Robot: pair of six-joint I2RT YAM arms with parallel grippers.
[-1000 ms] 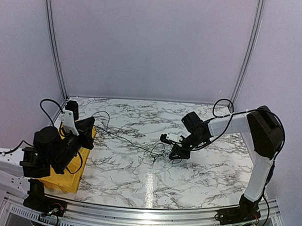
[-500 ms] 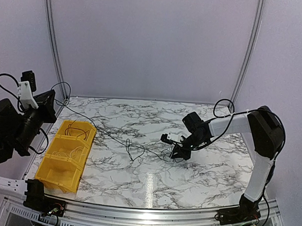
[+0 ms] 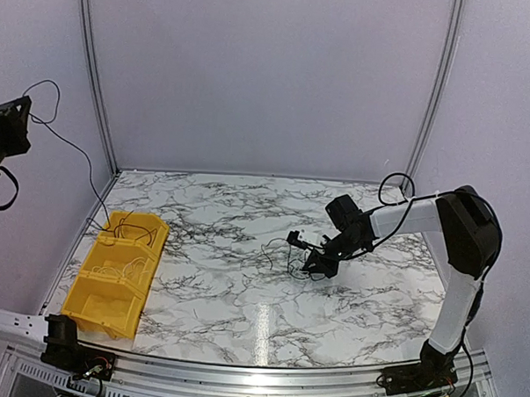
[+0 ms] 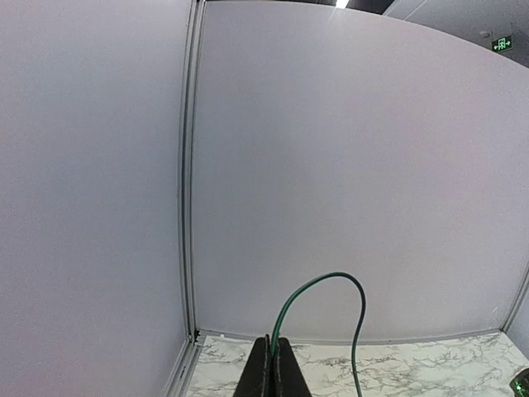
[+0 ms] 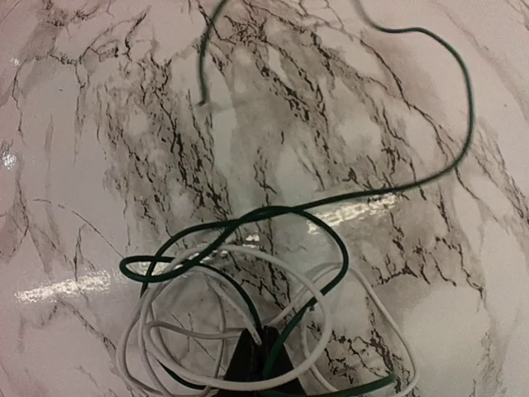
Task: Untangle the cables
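The cables show dark green and white up close, and black from above. My left gripper point(image 3: 13, 117) is raised high at the far left, off the table. In the left wrist view it point(image 4: 273, 341) is shut on one green cable point(image 4: 334, 274). That cable point(image 3: 71, 143) hangs down to the yellow bin point(image 3: 97, 310). My right gripper point(image 3: 319, 264) is low over the table right of centre. In the right wrist view it point(image 5: 258, 339) is shut on a small tangle point(image 3: 285, 252) of green loops point(image 5: 282, 209) and white loops point(image 5: 253, 249).
The yellow bin stands on the left of the marble table and holds several thin wires. A metal corner post point(image 3: 98, 94) rises behind it, near the hanging cable. Plain walls close in the back and both sides.
My left arm has swung up and far to the left with its cable. The cable has pulled out of the tangle and now hangs to the bin. My right gripper has stayed put.
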